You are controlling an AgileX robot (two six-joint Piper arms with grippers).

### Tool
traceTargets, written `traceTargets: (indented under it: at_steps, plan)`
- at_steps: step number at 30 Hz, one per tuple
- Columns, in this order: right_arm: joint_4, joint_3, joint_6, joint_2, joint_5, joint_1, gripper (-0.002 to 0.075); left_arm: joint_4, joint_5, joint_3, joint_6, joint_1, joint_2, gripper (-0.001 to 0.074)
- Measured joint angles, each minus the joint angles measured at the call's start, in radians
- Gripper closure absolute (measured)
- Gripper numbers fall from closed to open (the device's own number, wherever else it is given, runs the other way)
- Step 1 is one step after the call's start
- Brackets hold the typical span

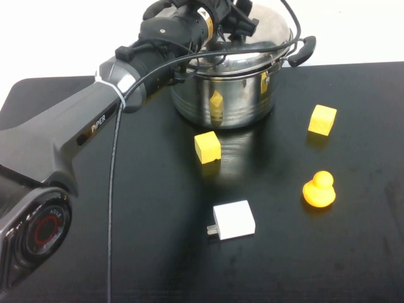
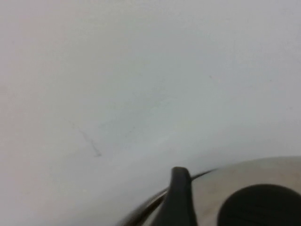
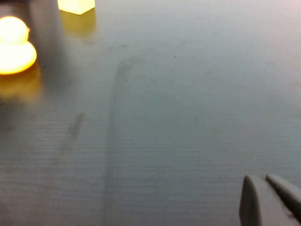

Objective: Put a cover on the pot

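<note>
Nearest the camera in the high view, a white charger block (image 1: 233,221) lies flat on the black table (image 1: 158,252), its prongs facing the robot's left. Just to its right and slightly farther stands an orange toy duck (image 1: 319,189). Beyond these, a yellow cube (image 1: 207,147) rests close in front of the pot, and a second yellow cube (image 1: 322,119) lies well to the right.

The right gripper (image 3: 270,200) appears only in the right wrist view, low over bare table, its two pale fingertips (image 3: 251,202) pressed together with nothing between them; the duck (image 3: 14,44) and a yellow cube (image 3: 75,5) lie ahead of it.

At the far edge of the table stands the pot (image 1: 227,95), with the domed lid (image 1: 271,31) seated on its rim. The left arm (image 1: 76,132) reaches diagonally over it, placing the left gripper (image 1: 237,19) at the lid's top; its fingers are spread. The left wrist view shows one dark fingertip (image 2: 178,197) beside the lid's black knob (image 2: 261,207).
</note>
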Motion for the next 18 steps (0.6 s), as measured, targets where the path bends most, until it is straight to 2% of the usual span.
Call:
traceTargets:
  at_steps: [3,9,12,15,18]
  plan:
    - [0.000,0.000,0.000,0.000,0.000,0.000,0.0728,0.000,0.043,0.000,0.026,-0.002,-0.009,0.0158]
    - [0.000,0.000,0.000,0.000,0.000,0.000,0.0728,0.000,0.081,0.000,0.037,-0.002,-0.088,0.0191]
    - [0.000,0.000,0.000,0.000,0.000,0.000,0.0728,0.000,0.093,0.000,0.039,-0.002,-0.150,0.0258]
    - [0.000,0.000,0.000,0.000,0.000,0.000,0.0728,-0.004,0.107,0.000,0.039,-0.002,-0.224,0.0356]
    - [0.000,0.000,0.000,0.000,0.000,0.000,0.0728,-0.034,0.139,0.000,0.040,-0.002,-0.298,0.0496]
